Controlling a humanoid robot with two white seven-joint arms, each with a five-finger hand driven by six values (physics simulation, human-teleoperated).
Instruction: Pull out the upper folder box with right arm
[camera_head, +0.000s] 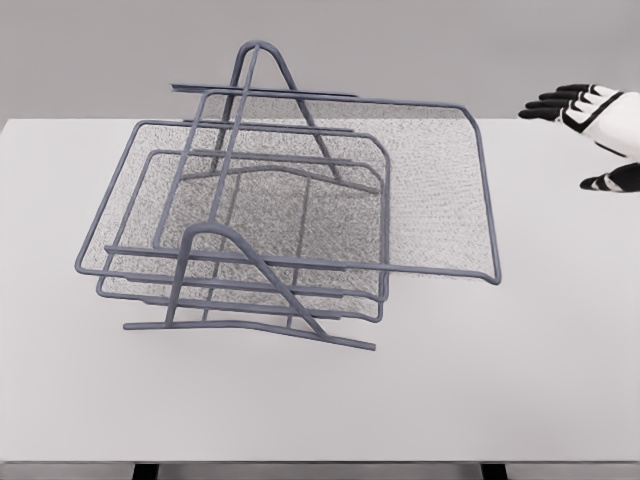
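A grey wire-mesh folder rack (240, 300) stands on the white table (480, 390), left of the middle. Its upper tray (440, 190) sticks out to the right of the frame, its right rim near x 495. A lower tray (170, 215) sits inside the frame, further left. My right hand (590, 135) hovers at the far right edge, above the table's back right corner, about a hand's width right of the upper tray's back right corner. Its black-tipped fingers are spread and hold nothing. It touches neither tray.
Two A-shaped wire supports (262, 70) rise at the rack's front and back. The table's front edge (320, 462) runs along the bottom of the view.
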